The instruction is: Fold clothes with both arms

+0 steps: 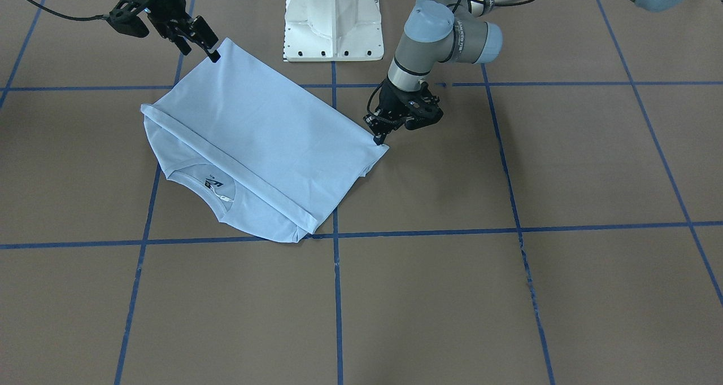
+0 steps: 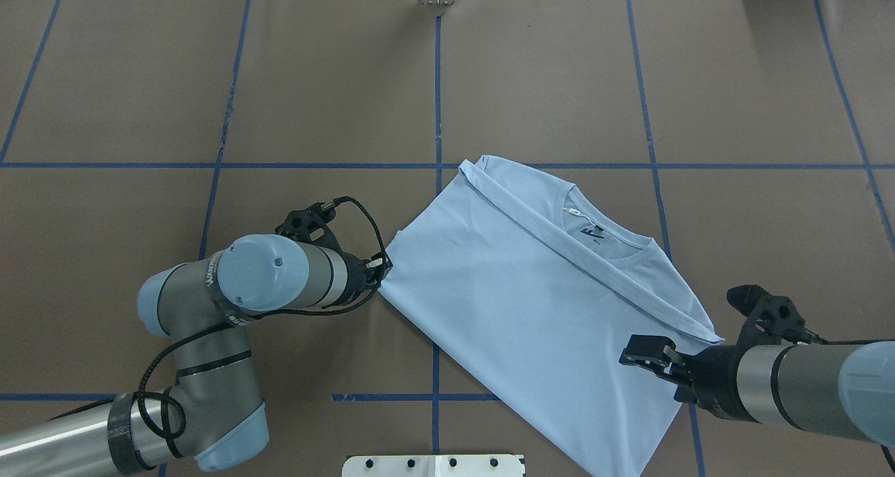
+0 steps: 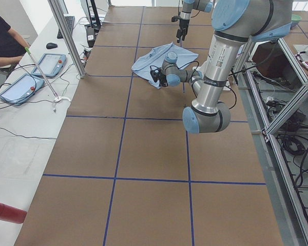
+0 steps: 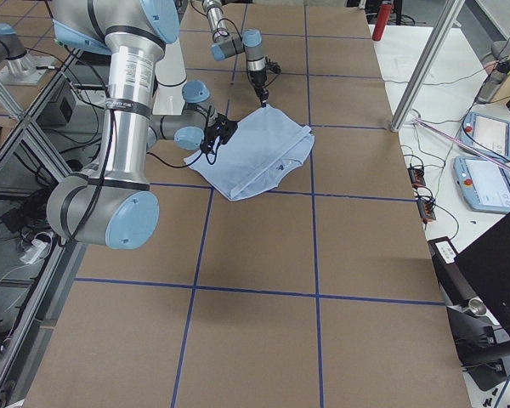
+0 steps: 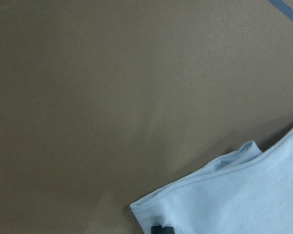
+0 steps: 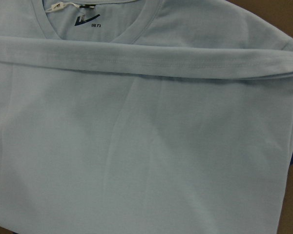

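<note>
Jaws of left gripper [image 1: 377, 139] pressed together on one robot-side corner of shirt [image 1: 265, 125]. Those of right gripper [image 1: 199, 51] look spread, held well above the other robot-side corner.

Front view: lies diagonal on table [image 1: 508, 165], close to robot base. Folded once, with hem [image 1: 226, 165] laid as a straight band just short of collar [image 1: 221, 200] and label [image 1: 213, 183] showing. Reads as between folds: first down, second not begun.

Overhead: puts both grippers at the two ends of the folded edge, left low on its corner, right hanging over the cloth edge. Next move, as a guess: left alone drags its corner to turn the shirt square on the table, right staying open and clear, cloth kept taut to avoid layer slip.

Side views: too small for jaw state; show shirt flat between both arms.

Left wrist: shows rounded doubled corner of thin soft knit, fingertips [image 5: 156, 229] on it at bottom edge, matte brown table around.

Right wrist: shows smooth pale-blue knit, faint creases, stitched hem, ribbed round collar; no fingers in frame.
</note>
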`<state>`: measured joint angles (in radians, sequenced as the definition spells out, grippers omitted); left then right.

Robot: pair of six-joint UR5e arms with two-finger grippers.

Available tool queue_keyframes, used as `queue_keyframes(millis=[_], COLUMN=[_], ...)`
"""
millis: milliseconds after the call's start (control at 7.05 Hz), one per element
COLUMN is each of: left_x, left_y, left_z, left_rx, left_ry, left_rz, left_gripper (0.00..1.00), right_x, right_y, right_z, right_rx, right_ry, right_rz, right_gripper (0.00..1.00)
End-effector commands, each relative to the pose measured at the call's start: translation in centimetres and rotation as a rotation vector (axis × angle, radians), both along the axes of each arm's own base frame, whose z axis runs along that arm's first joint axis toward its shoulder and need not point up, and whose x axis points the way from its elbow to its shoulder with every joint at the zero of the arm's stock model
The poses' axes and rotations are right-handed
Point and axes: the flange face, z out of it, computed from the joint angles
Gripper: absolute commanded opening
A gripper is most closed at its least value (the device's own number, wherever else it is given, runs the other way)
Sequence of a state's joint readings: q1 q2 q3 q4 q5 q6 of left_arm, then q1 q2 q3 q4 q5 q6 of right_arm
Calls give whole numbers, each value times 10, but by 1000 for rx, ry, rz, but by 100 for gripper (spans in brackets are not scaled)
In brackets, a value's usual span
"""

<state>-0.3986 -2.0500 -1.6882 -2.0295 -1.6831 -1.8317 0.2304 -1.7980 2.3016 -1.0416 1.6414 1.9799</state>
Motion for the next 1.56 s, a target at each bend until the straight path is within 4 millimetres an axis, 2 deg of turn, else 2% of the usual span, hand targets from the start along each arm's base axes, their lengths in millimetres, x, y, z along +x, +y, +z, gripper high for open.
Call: queue_keyframes(millis=[0,142,284,426,568,710,852,994,1135,1277,1419], left_x=[-37,-65,-77,-72,-65,-56,-58,-61,-64,-81,-103], left_y=[-51,-93,-142,-203,-256,-301,-335,-338,-332,-309,-276], left_z=[2,11,21,6,0,-2,4,3,-4,-1,-2], left_rx=[98,156,172,187,200,235,257,280,297,319,336], left_ry=[-38,-84,-128,-149,-136,-115,-127,-128,-112,-76,-34], left_rz=[-34,-62,-108,-155,-202,-232,-249,-252,-246,-244,-232], left_gripper=[0,0,0,0,0,0,0,0,50,53,53], right_x=[0,-1,-3,-5,-7,-10,-13,-23,-35,-59,-88], right_y=[-1,-1,-3,-7,-9,-11,-13,-17,-22,-36,-52], right_z=[-2,-2,-3,-10,-13,-16,-18,-26,-27,-18,-25], right_rx=[1,2,3,13,16,18,19,27,43,51,136], right_ry=[-4,-5,-10,-25,-34,-41,-47,-68,-68,-44,-12], right_rz=[1,3,11,24,27,31,33,42,68,84,40], right_gripper=[100,100,100,100,100,100,100,100,100,100,100])
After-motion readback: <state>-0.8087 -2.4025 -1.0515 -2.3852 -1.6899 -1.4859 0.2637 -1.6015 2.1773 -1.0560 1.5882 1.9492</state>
